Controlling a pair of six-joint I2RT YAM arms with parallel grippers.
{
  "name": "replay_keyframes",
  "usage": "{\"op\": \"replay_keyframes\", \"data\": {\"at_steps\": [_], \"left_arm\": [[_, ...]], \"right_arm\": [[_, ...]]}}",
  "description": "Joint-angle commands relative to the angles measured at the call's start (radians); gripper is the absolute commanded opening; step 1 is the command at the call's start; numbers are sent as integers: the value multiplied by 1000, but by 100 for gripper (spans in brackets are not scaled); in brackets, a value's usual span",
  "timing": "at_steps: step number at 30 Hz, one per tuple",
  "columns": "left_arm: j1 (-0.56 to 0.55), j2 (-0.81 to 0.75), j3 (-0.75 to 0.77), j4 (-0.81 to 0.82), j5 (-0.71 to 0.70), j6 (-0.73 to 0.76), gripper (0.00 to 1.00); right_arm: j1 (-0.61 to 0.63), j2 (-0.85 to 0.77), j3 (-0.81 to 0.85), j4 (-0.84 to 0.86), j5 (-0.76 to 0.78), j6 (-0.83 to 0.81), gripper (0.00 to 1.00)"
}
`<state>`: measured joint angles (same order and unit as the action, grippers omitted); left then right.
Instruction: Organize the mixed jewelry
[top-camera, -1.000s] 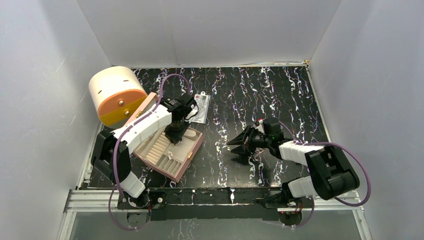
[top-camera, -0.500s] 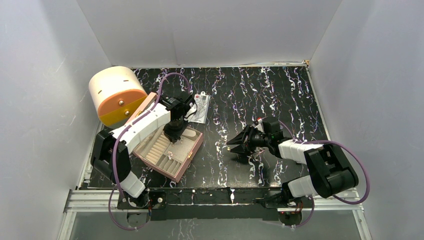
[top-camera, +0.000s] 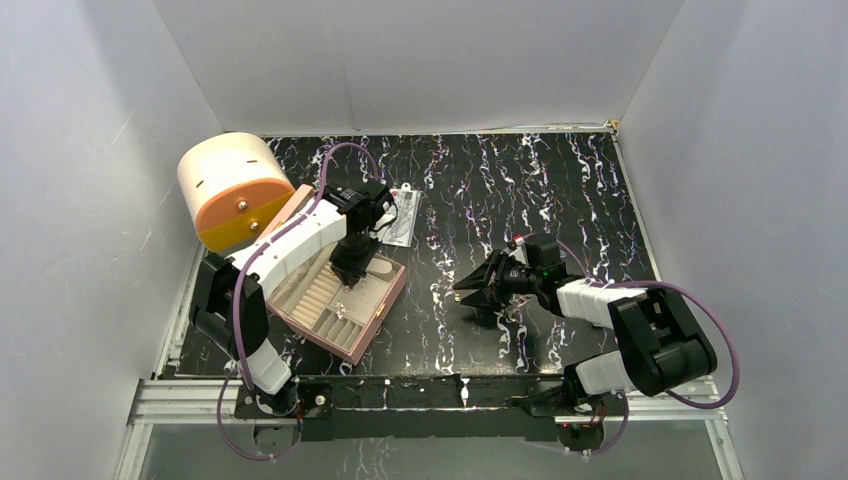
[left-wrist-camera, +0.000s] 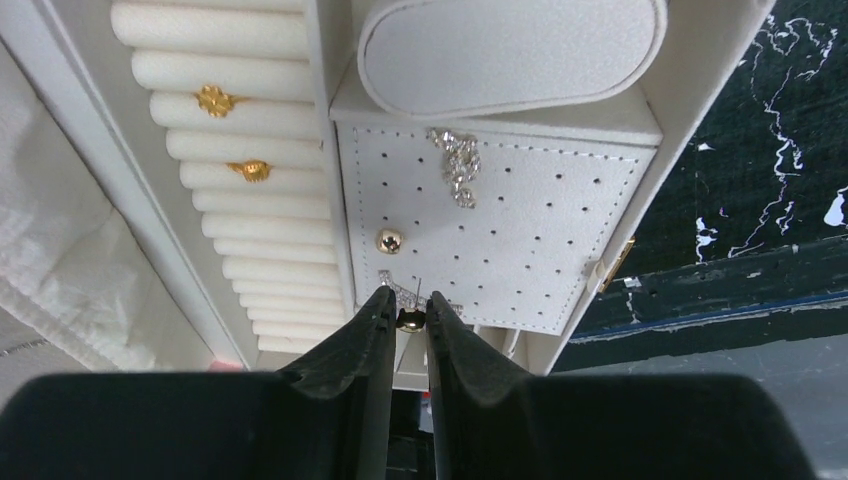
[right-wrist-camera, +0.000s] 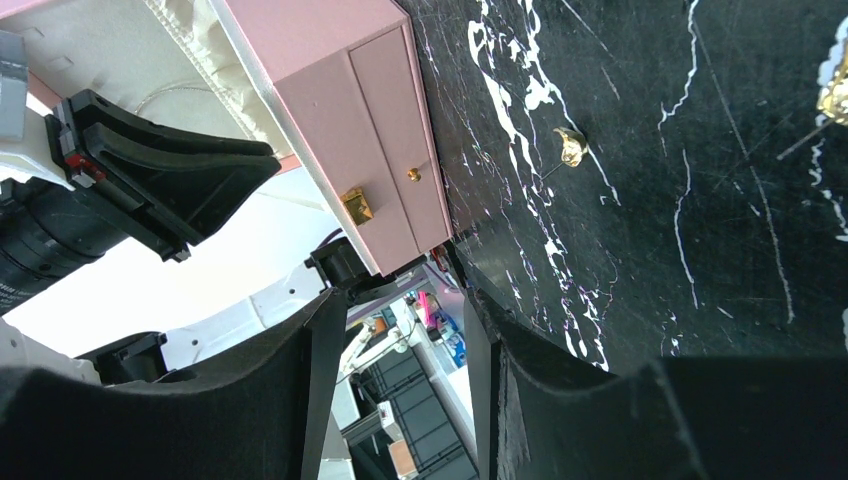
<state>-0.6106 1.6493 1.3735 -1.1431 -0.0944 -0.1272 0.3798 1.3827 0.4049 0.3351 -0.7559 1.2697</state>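
Observation:
The pink quilted box (top-camera: 388, 297) lies open at the left. In the left wrist view my left gripper (left-wrist-camera: 408, 305) is shut on a tiny gold ball stud (left-wrist-camera: 410, 320), just above the box's white perforated panel (left-wrist-camera: 540, 210). On that panel sit another gold stud (left-wrist-camera: 389, 240) and a sparkly chain piece (left-wrist-camera: 456, 166). Two gold studs (left-wrist-camera: 213, 99) (left-wrist-camera: 250, 171) sit in the ring rolls. My right gripper (top-camera: 470, 291) is open and empty, low over the table right of the box. A loose gold stud (right-wrist-camera: 572, 147) lies on the table ahead of it.
A cream and orange cylinder (top-camera: 232, 190) stands at the back left beside the box lid. A clear packet with a white card (top-camera: 402, 215) lies behind the box. Another gold piece (right-wrist-camera: 835, 95) shows at the right edge of the right wrist view. White walls enclose the table.
The left arm has shifted slightly over the box, its gripper staying above the right compartment. The right gripper has not moved, still open.

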Motion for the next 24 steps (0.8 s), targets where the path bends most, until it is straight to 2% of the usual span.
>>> {"op": "replay_keyframes", "data": {"at_steps": [1,15,24], "left_arm": [[3,-14,0,-86,-5,-74,15],[3,10,-7,-82,-28,-177,16],[19,5,-71,-61,-36,-232,14]], "right_arm": [[-4,-26,31,1,-17,-21,55],[-5,-50,15,-5,-13,-26,55],[-5,-50,17,-10,-12,-30,55]]}}
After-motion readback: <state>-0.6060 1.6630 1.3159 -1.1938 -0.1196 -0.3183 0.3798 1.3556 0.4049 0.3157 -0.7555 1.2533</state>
